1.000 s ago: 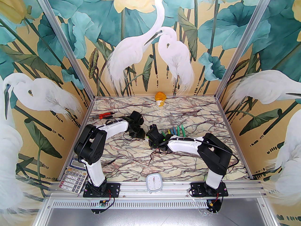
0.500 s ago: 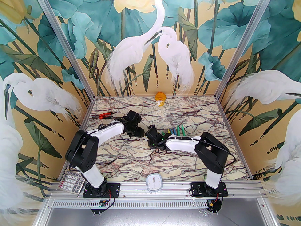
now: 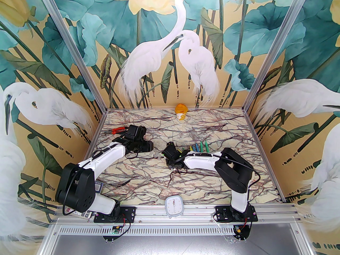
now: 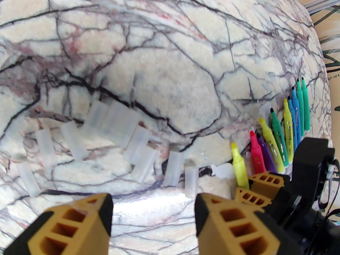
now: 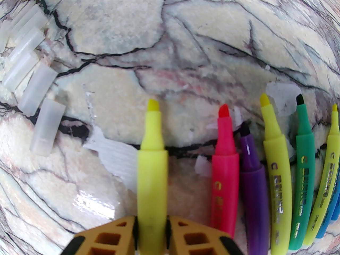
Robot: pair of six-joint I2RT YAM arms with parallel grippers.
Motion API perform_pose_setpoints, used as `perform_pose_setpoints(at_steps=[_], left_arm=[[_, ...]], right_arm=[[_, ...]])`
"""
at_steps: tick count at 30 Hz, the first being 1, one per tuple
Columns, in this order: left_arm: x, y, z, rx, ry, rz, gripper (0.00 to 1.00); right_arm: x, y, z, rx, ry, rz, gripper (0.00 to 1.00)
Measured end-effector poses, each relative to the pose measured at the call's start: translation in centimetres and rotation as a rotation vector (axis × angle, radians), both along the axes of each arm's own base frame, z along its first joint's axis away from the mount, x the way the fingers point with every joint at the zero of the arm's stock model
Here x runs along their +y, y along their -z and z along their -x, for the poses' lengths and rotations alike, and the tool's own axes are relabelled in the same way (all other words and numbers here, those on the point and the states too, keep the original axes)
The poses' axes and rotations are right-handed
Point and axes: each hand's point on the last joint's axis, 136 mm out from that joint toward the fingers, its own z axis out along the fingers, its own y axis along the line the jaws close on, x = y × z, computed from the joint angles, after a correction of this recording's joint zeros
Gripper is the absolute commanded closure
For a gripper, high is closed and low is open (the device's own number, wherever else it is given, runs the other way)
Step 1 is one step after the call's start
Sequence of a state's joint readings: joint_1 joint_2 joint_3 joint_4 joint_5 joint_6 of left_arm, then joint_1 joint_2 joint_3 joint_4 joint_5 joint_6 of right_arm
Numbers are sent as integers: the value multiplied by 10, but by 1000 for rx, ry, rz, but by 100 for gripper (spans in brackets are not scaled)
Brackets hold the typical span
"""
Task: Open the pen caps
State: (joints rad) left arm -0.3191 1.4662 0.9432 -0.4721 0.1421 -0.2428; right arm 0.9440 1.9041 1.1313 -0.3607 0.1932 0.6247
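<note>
Overhead shot is bright and even, light seems to come from up top, just soft shadows on the bench. Both wrist cams are proper fisheye, marble bulging and bending at the edges. Left one's smeary: pen caps blurred, white glare low centre. Right cam has glare lower left, yellow pen crisp.

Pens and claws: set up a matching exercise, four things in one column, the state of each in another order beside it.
Things:
1. left claw
2. right claw
3. pen caps
4. pink pen

States:
A. lying loose on the table, off the pens
B. closed around the yellow pen
C. open, nothing between its fingers
D. uncapped, beside the purple pen

Pairs: 1-C, 2-B, 3-A, 4-D
</note>
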Motion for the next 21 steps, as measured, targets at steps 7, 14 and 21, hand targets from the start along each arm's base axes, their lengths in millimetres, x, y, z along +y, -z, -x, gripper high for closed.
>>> perform_pose_setpoints(at_steps=[7, 14, 21], left_arm=[[8, 7, 4, -1, -22, -11, 39], [20, 0, 2, -57, -60, -20, 32], [31, -1, 2, -123, -93, -30, 19]], right_arm=[[0, -1, 1, -9, -2, 20, 70], [-3, -2, 2, -32, -20, 54, 65], [-7, -33, -6, -128, -27, 44, 56]])
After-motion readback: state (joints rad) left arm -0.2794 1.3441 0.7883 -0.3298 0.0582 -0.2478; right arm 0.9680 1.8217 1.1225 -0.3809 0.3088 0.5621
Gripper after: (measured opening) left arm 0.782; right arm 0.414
